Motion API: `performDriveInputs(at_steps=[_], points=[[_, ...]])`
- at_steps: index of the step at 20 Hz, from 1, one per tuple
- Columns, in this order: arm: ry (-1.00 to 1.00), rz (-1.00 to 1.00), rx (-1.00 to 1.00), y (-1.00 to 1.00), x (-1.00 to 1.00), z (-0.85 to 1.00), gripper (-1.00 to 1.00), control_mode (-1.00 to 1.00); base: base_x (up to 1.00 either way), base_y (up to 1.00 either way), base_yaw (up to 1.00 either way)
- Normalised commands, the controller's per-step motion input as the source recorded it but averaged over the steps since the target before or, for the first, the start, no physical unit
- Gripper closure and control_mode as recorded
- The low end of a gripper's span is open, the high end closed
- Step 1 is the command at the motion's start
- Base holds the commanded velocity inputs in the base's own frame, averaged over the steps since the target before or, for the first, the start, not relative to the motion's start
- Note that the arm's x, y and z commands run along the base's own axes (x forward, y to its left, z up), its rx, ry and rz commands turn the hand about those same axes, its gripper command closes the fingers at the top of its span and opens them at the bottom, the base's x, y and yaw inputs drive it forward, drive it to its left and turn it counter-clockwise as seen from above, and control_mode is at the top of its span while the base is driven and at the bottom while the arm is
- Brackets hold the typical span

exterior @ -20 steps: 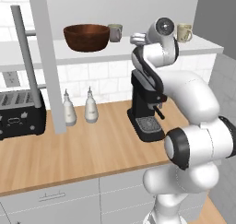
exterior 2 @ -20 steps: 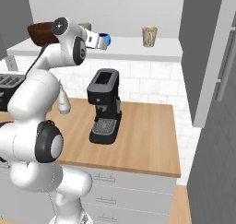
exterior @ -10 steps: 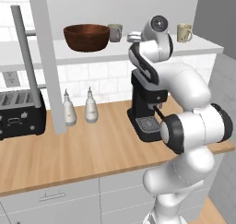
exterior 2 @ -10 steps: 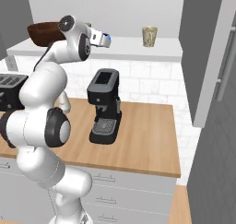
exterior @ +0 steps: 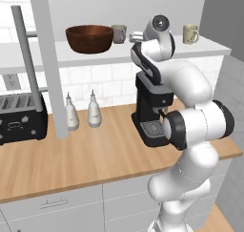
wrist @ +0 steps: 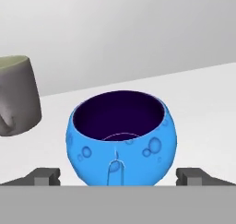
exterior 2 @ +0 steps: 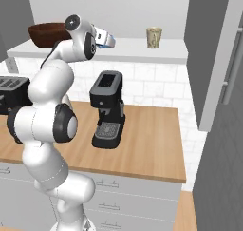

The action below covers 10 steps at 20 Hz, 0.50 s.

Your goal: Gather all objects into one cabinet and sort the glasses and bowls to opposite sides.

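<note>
Bright-blue mug (wrist: 120, 139) sits on the cabinet shelf (wrist: 203, 103) between the spread fingertips (wrist: 45, 176) of the gripper (wrist: 119, 177), grey-olive mug (wrist: 15, 95) nearby; I'd advance squarely, then close gently around its middle.

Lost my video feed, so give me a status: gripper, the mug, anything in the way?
Gripper open, fingers either side of the blue mug, not closed on it. Mug upright on the shelf. Grey mug close beside it; nothing between.

Glossy white rounded arm (exterior: 190, 83), bulbous segments; dark grey-black joint rings, circular end caps; grey disc cap on wrist; small dark fingertips (wrist: 45, 176).
</note>
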Motion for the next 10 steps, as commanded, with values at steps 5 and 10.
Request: performDriveInputs(at_steps=[5, 10], points=[[0.00, 0.00, 0.00, 0.03, 0.15, -0.08, -1.00, -1.00, 0.00, 0.00, 0.00], [0.00, 0.00, 0.00, 0.00, 0.00, -0.01, -1.00, -1.00, 0.00, 0.00, 0.00]])
